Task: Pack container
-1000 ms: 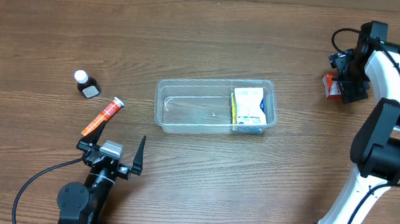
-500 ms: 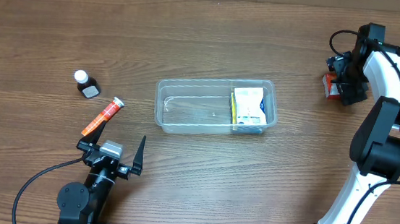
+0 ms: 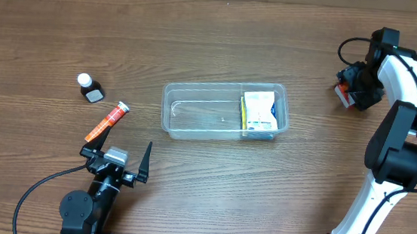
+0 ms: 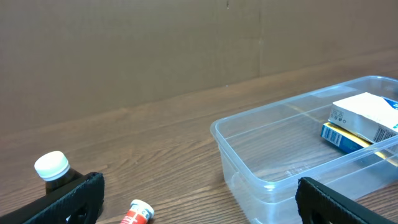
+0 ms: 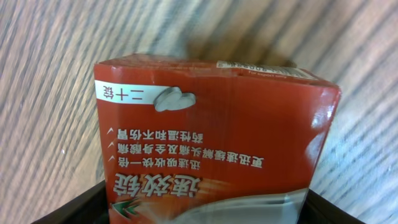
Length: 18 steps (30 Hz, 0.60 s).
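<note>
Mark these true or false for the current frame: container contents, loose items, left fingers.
1. The container holds one white box, at its right end. True.
2. The red box is in the container. False: it is outside, far right, at the right fingers.
3. The left fingers are open, holding nothing. True.
4. The orange tube lies in the container. False: it lies on the table, left of the container.

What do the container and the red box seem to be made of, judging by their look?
The container: clear, smooth plastic, probably rigid; the table grain shows through its walls and the rim catches light. The red box: likely thin cardboard with a glossy printed coat; folded edges and a bright sheen on its face.
</note>
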### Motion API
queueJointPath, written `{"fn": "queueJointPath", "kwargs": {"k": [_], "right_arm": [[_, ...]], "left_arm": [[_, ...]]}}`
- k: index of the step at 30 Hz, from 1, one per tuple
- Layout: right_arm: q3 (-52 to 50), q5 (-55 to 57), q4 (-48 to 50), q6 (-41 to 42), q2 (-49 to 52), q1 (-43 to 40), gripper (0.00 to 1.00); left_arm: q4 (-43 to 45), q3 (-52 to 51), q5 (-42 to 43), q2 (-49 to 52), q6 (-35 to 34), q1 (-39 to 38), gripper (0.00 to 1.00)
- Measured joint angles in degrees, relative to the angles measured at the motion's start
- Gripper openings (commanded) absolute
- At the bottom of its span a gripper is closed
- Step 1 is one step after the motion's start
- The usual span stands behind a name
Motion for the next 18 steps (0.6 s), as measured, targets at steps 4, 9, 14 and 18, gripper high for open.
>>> {"fn": "queueJointPath", "kwargs": {"k": [4,9,14,18], "right_arm": [[0.0,0.0,0.7,-12.5,0.0,0.0,0.77],[0.0,0.0,-0.4,-18.8,0.0,0.0,0.76],[0.0,-2.9,-3.6,-21.1,-2.2,0.0,0.76],[0.1,-7.4,-5.8,-24.8,-12.3,1.0,0.77]], "left_arm": [[0.0,0.0,0.0,0.0,0.0,0.0,1.00],[0.0,0.0,0.0,0.0,0.0,0.0,1.00],[0.0,0.0,0.0,0.0,0.0,0.0,1.00],[0.0,0.0,0.0,0.0,0.0,0.0,1.00]]}}
